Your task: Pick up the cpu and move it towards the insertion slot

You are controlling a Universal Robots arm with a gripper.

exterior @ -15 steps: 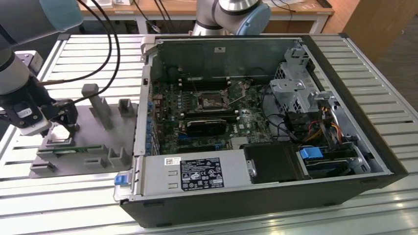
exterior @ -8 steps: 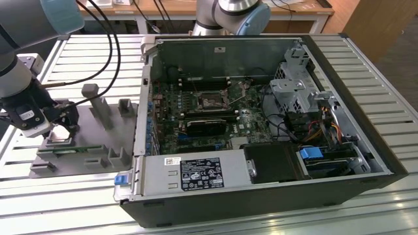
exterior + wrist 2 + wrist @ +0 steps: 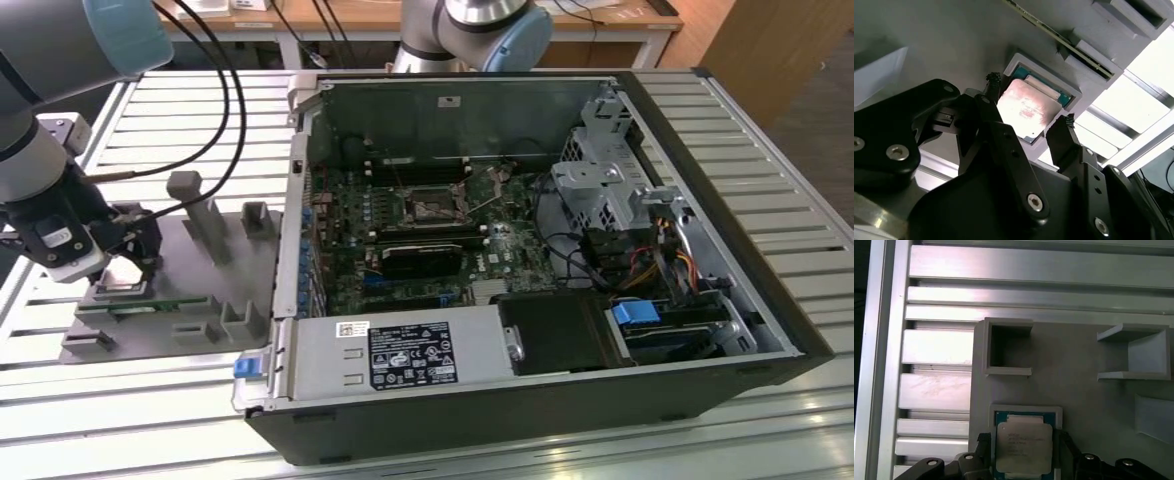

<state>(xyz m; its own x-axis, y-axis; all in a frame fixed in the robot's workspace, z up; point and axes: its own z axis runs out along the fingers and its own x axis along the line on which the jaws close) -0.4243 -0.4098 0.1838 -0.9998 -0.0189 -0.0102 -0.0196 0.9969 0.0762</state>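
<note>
Your black gripper hangs over the small, flat, square cpu with the pale silvery top. The cpu lies in its recess in the grey plastic tray on the slatted metal table, at the exterior view's left. The jaws are spread, one on either side of the chip, and neither is clearly touching it. Keep them centred and square to opposite edges so the chip lifts level. You have one cpu, one tray, two jaws, and one silvery-framed square insertion slot. The slot sits well apart, inside the open black computer case.
</note>
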